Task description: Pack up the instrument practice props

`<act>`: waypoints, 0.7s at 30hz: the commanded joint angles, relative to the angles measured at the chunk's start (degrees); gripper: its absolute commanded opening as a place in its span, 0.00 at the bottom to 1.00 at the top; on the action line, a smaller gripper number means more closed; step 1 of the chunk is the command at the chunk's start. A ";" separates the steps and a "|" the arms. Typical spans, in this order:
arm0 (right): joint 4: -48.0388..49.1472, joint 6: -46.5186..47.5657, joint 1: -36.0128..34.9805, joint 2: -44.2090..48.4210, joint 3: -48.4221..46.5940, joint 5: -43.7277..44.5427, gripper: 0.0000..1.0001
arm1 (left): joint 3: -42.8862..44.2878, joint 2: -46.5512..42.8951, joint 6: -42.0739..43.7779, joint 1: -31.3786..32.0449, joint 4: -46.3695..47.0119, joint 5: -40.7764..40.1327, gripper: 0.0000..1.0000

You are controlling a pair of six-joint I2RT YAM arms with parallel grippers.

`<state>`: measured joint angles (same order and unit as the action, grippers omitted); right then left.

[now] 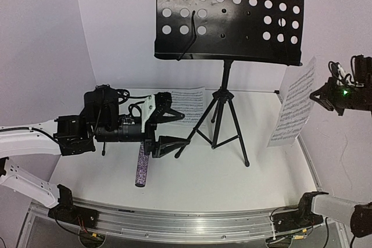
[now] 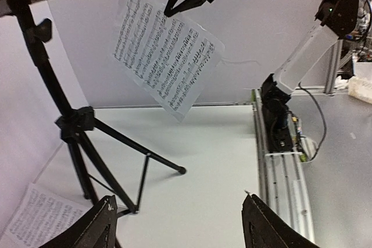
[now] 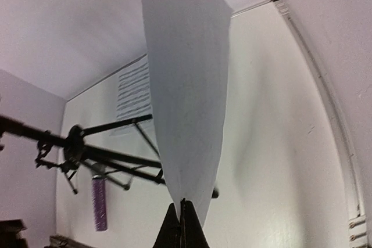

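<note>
The tall black perforated music stand [image 1: 226, 15] rises on its tripod from the middle of the table. A glittery purple microphone [image 1: 140, 169] lies on the table under my left arm. My left gripper [image 1: 174, 126] hovers open and empty just left of the tripod legs [image 2: 75, 123]. My right gripper [image 1: 318, 96] is shut on the edge of a white sheet-music page [image 1: 293, 105], which hangs in the air at the right. In the right wrist view the page [image 3: 186, 85] fans out from the shut jaws. A second page [image 1: 189, 104] lies flat behind the left gripper.
An aluminium rail [image 1: 192, 225] runs along the table's near edge with both arm bases on it. White walls close in the back and both sides. The tripod's feet [image 1: 246, 164] spread across the table's middle.
</note>
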<state>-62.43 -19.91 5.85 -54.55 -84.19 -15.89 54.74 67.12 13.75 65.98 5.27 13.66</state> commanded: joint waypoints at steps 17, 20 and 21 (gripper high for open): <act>-9.74 -15.67 2.23 21.35 -1.41 -55.53 0.00 | -3.52 8.79 -33.98 1.95 18.46 27.98 0.88; -7.96 -15.95 2.23 21.00 -1.54 -55.73 0.00 | 0.53 12.67 -38.81 4.03 21.19 30.71 0.91; -7.35 -15.87 2.22 20.92 -1.76 -55.61 0.00 | 1.78 13.70 -39.98 4.42 22.37 31.32 0.92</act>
<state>-74.62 -33.87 7.70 -32.53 -86.11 -66.65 50.26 77.40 -17.72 68.16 19.33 38.92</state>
